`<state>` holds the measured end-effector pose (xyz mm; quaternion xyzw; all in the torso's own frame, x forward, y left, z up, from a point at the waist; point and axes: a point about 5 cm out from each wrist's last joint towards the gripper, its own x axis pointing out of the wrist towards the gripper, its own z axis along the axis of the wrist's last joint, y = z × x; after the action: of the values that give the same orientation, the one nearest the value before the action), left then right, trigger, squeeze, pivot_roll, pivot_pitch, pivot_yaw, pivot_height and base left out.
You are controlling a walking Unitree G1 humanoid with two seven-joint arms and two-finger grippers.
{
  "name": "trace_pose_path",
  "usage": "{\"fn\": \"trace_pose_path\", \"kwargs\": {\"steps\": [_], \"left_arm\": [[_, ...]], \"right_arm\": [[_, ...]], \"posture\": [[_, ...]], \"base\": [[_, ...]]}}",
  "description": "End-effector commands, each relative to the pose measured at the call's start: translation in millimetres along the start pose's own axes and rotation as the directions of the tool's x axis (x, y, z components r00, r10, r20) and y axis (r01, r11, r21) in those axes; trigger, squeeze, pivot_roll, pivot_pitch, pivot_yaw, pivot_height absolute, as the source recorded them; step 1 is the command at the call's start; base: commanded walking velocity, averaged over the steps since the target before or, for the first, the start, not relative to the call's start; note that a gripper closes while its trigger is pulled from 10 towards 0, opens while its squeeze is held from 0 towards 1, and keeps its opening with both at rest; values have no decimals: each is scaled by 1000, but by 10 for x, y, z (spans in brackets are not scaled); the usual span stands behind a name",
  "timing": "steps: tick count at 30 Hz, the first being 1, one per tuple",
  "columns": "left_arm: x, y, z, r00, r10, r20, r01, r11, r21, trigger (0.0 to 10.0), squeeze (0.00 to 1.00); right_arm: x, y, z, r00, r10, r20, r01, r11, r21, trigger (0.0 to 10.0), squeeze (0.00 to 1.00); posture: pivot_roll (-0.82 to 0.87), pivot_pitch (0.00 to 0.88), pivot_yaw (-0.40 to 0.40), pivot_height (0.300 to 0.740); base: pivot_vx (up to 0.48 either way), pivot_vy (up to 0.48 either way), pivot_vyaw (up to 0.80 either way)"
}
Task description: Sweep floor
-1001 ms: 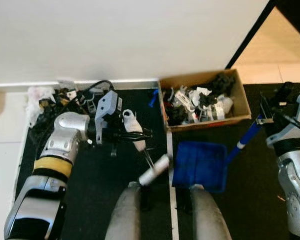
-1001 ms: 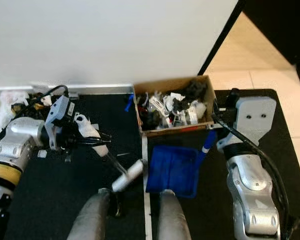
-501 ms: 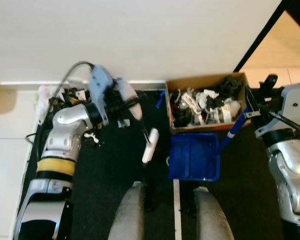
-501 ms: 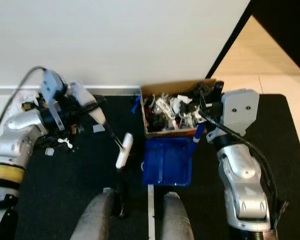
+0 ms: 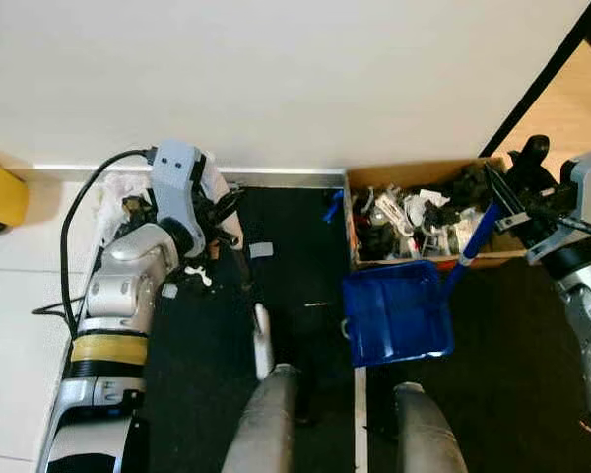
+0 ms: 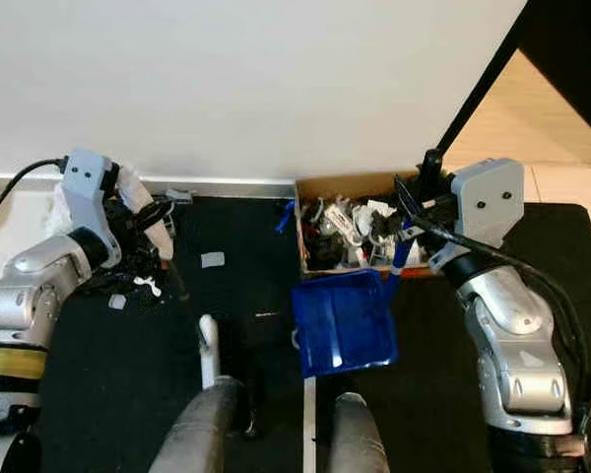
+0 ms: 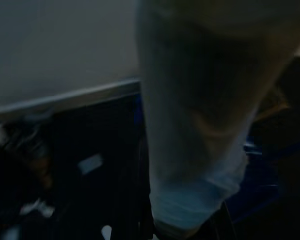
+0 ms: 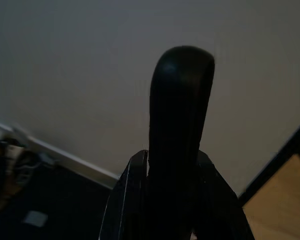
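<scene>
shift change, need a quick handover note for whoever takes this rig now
Left tool: shut on the brush, head down on the black mat.
Right tool: shut on the dustpan handle; the blue dustpan sits by the cardboard box.
Done: dustpan looks empty, box holds debris.
Left: scraps on the mat and the litter pile by the wall to sweep in.

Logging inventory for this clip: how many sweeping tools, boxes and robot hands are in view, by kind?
dustpan: 1
brush: 1
cardboard box: 1
robot hands: 2, the left hand and the right hand
Total: 5
</scene>
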<state>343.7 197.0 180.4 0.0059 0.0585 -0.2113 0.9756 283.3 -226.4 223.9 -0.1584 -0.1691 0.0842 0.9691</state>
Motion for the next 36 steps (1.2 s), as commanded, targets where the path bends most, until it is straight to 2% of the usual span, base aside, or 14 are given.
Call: {"fn": "trace_pose_path", "kwargs": {"steps": [1,4,8,12,16,19,23,29,32,34,36], "left_arm": [[3,9,-11,999,34,-5,-34,999,-21,10000,0],[13,-23,-8,999,32,-2,-32,999,-23,10000,0],[33,-70,-7,998,57,-10,-58,998,-19,10000,0],[83,-86,2,996,86,-4,-86,996,-28,10000,0],[104,-97,22,995,96,7,-96,994,-54,10000,0],[92,-93,37,996,93,10,-93,994,-58,10000,0],[55,-74,55,996,93,10,-92,994,-61,10000,0],[27,-22,62,994,107,4,-106,992,-63,10000,0],[31,-34,56,994,105,3,-105,992,-65,10000,0],[33,-43,55,995,102,2,-102,993,-65,10000,0],[34,-45,55,995,101,1,-101,993,-65,10000,0]], "right_arm": [[-37,-26,-30,998,-63,26,65,996,-67,10000,0],[-19,80,-104,998,-59,18,61,993,-105,10000,0],[19,268,-244,1000,-1,-5,1,995,-98,10000,0],[36,379,-333,1000,28,-10,-30,991,-127,10000,0],[51,447,-401,1000,16,3,-16,989,-149,10000,0],[42,589,-521,1000,1,14,2,976,-217,10000,0],[10,708,-602,1000,13,10,-10,974,-226,10000,0],[-11,706,-653,1000,-15,6,16,980,-199,10000,0],[-12,677,-700,997,-79,0,78,988,-133,10000,0],[14,625,-684,990,-143,8,144,988,-53,10000,0],[24,604,-674,987,-163,12,163,986,-32,10000,0]], "posture": [[60,247,114,740],[66,248,118,740],[80,253,117,740],[88,255,118,740],[98,266,129,740],[121,274,144,740],[141,277,153,740],[153,278,161,740],[156,277,162,740],[159,274,163,740],[159,274,163,740]], "base": [[0,0,0],[0,0,0],[0,0,0],[0,0,0],[0,0,0],[0,0,0],[0,0,0],[0,0,0],[0,0,0],[0,0,0],[0,0,0]]}}
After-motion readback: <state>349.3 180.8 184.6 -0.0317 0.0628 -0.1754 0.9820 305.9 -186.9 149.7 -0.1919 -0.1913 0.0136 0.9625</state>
